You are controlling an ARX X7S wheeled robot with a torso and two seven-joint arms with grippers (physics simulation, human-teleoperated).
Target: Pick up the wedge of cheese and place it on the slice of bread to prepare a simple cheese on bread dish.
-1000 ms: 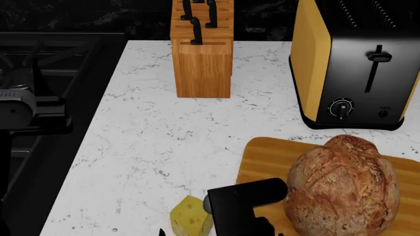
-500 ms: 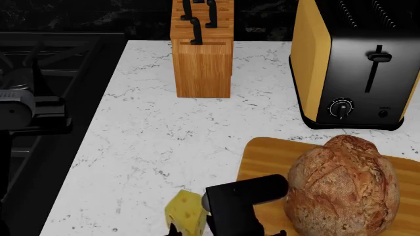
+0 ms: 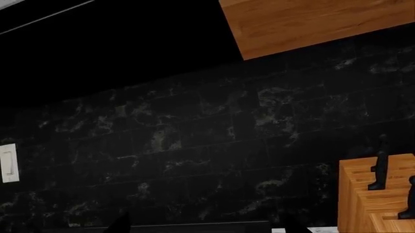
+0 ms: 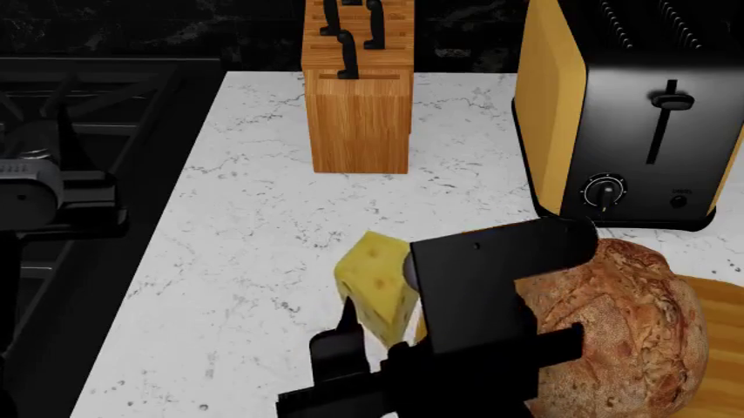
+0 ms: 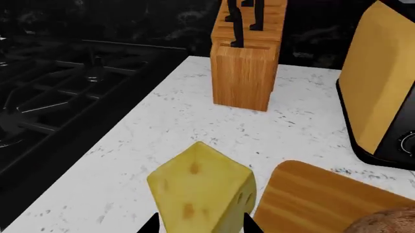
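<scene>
**Operator:** Cheese wedge (image 4: 375, 280) is up off the worktop (image 4: 256, 261), pinched in my right hand (image 5: 199, 227) near the worktop's front edge, just beside the loaf (image 4: 633, 326) that stands in for the bread slice.

**Spotter:** What worries you?

**Operator:** The grip looks low on the block. It's a smooth, waxy, tapering wedge with round holes, so I judge it could pivot or slide out. The loaf is domed, with a cracked, floury crust; set off-centre, the cheese could roll down onto the wooden cutting board (image 5: 311, 199).

**Spotter:** And the left hand?

**Operator:** Its wrist camera shows dark marbled wall tile and the knife block (image 3: 379, 196); I can't tell whether it's wide or narrow.
</scene>
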